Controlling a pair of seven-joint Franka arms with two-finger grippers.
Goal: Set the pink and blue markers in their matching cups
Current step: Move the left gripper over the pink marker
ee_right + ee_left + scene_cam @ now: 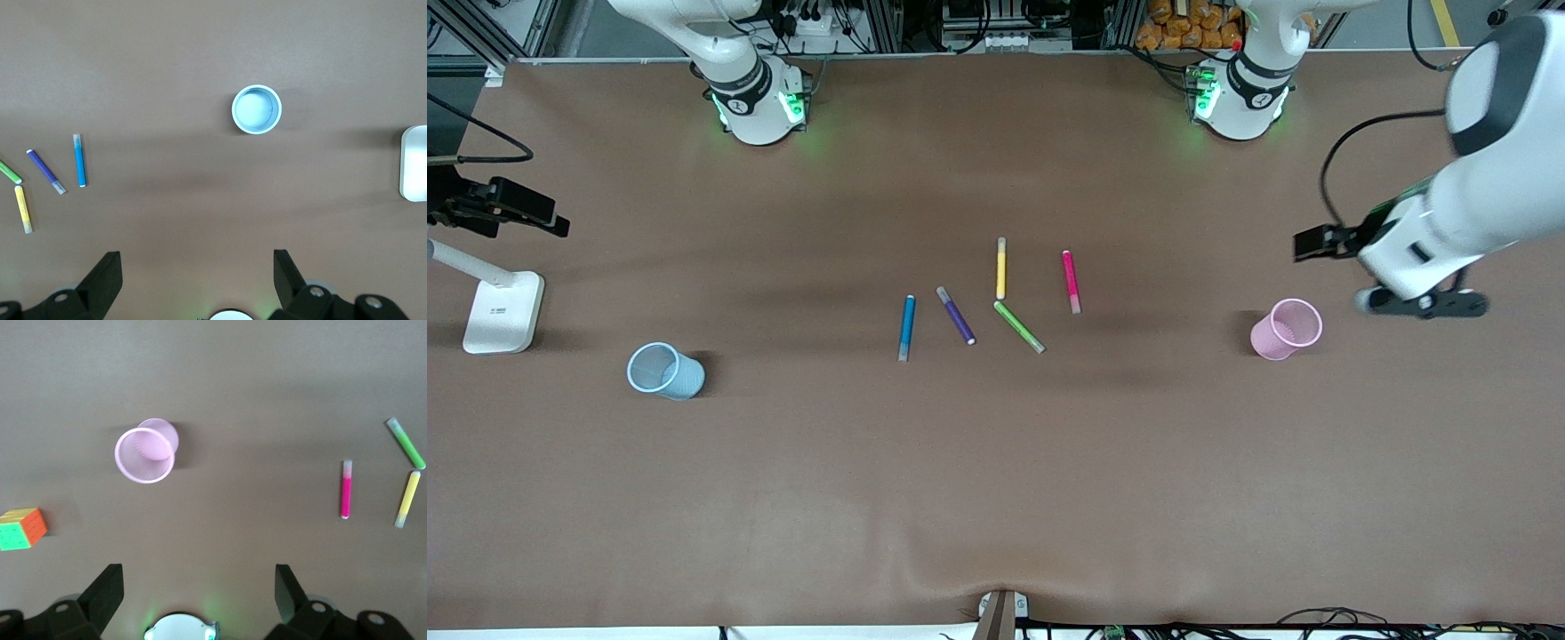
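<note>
Brown counter carries everything, and nothing is placed yet. Going across the front view from the right arm's end: the right tool is barely visible in that view, but its wrist view shows the fingers wide apart and empty, high over the counter near the blue cup. This cup stands upright, well apart from the pens. Then you find the blue marker, the purple marker, the yellow marker and, nearer to the camera, the green marker, whose end is just beside the yellow one. After these lies the pink marker, alone, with free counter around it. The pink cup stands upright toward the left arm's end, and the left tool hangs just beside it, fingers spread and holding nothing.

I judge the step in hand is the first pick. You should bring each tool straight down over the marker of its own side, turn the wrist so the fingers close across the thin body, and grip near the middle. For the blue one, take care not to push the purple neighbour. Lift it well above the cup's rim before you release it.
</note>
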